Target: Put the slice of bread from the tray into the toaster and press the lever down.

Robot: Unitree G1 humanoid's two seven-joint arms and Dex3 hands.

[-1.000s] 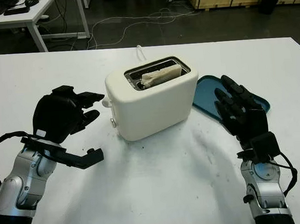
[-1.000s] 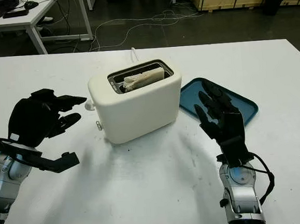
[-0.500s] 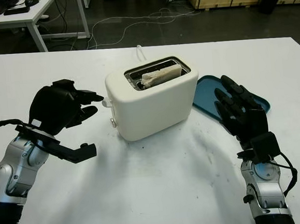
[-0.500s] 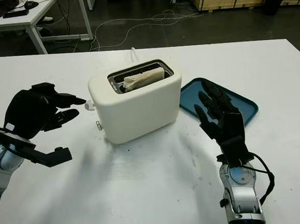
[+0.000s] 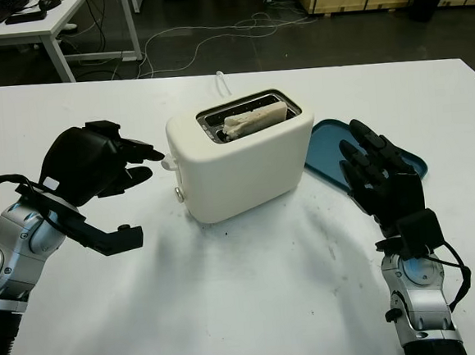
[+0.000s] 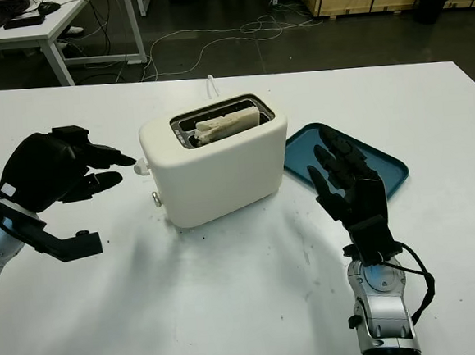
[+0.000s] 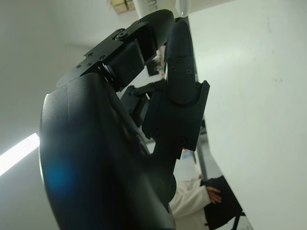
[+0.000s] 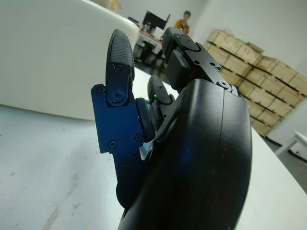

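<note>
Both eye views look forward and down from the head at the white table [image 5: 256,308], sharing the toaster [image 5: 240,157] near its centre and the tray [image 5: 326,150] toward its right edge. Each wrist view sits close behind its own hand: left hand [image 7: 120,143], right hand [image 8: 182,139], both facing the toaster

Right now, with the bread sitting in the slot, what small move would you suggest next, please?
Probably ease the left hand onto the lever and press down: the bread already sits in the toaster, and the fingertips are right beside the raised lever.
</note>
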